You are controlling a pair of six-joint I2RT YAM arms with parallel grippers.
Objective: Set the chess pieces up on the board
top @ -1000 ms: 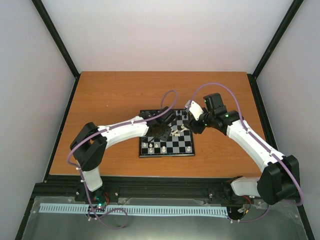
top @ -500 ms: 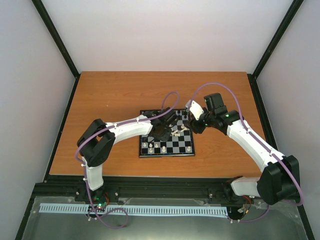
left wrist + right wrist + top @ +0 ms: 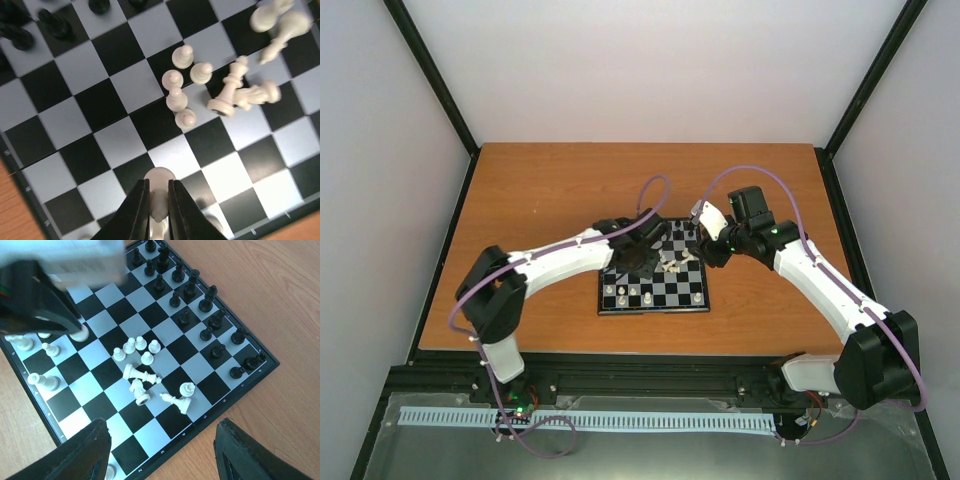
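The board [image 3: 650, 310] lies mid-table, and both arms reach over it. My left gripper [image 3: 159, 212] is shut on a cream-white pawn [image 3: 160, 179] over the board's near-left squares. The right wrist view shows that pawn [image 3: 79, 333] under the left gripper [image 3: 47, 315]. A cluster of white pawns [image 3: 180, 95] stands mid-board beside several toppled white pieces [image 3: 240, 92]. The black pieces [image 3: 200, 300] stand in two rows along the far side. My right gripper [image 3: 162, 455] hangs open above the board's right edge, holding nothing.
A few white pieces [image 3: 625, 293] stand in the near row of the board. The orange-brown tabletop [image 3: 550, 190] surrounds the board, with black frame posts and pale walls at its sides. Purple cables loop over both arms.
The left gripper has closed onto the white pawn. The left arm's elbow swung in and back out. The right arm has not moved.
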